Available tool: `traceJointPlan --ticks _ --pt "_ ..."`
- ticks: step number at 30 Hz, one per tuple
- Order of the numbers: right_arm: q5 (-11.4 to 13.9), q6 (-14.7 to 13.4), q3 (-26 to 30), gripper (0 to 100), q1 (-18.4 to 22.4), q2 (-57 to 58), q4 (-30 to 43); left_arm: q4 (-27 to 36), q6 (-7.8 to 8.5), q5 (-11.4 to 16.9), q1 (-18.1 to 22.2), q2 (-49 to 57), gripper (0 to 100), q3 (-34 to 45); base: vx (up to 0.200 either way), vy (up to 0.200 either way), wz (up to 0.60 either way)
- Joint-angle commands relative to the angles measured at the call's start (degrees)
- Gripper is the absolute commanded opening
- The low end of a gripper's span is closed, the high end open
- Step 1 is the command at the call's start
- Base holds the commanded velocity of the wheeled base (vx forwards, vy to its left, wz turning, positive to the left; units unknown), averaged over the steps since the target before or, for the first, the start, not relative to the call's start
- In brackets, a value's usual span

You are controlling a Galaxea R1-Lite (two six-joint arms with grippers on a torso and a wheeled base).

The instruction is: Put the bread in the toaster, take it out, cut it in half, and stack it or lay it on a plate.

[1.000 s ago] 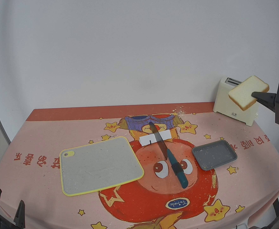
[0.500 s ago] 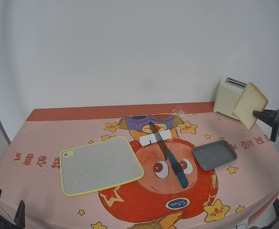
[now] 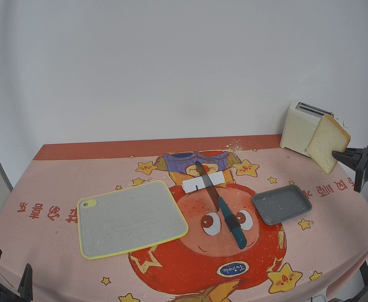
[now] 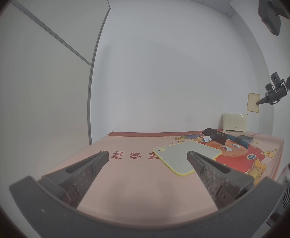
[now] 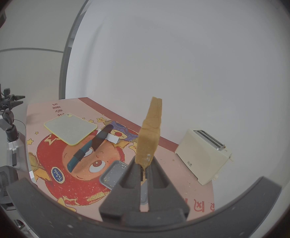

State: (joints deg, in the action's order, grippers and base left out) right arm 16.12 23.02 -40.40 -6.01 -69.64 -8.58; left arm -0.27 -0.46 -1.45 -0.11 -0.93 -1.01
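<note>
My right pincer (image 5: 144, 165) pinched the bread (image 5: 149, 134) by one edge, upright in the air — toaster (image 5: 202, 157) ahead and lower. So thin a grip might let it swing and miss the slot (image 5: 211, 139).

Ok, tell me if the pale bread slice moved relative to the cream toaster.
Yes. Against the cream toaster, the pale bread slice sank and tipped from flat to on edge.

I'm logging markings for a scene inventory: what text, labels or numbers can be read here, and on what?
Left-edge red characters on the tablecloth: upside down, unreadable.
Right-edge red characters on it: same.
Blue oval label on it: small, upside down, unreadable.
Mark on the toaster front: too small.
No numbers.
</note>
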Motion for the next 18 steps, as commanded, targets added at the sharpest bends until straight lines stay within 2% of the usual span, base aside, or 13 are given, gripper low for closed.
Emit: traceJointPlan --ticks 1,18 --pt "0.06 0.01 -0.03 0 0.12 -0.23 0.06 0.00 -0.06 -0.04 0.02 0.57 100 1.01 0.000 -0.200 0.00" --pt "0.41 -0.08 -0.47 0 0.47 -0.67 0.41 0.00 -0.24 -0.04 0.02 0.57 100 1.01 0.000 -0.200 0.00"
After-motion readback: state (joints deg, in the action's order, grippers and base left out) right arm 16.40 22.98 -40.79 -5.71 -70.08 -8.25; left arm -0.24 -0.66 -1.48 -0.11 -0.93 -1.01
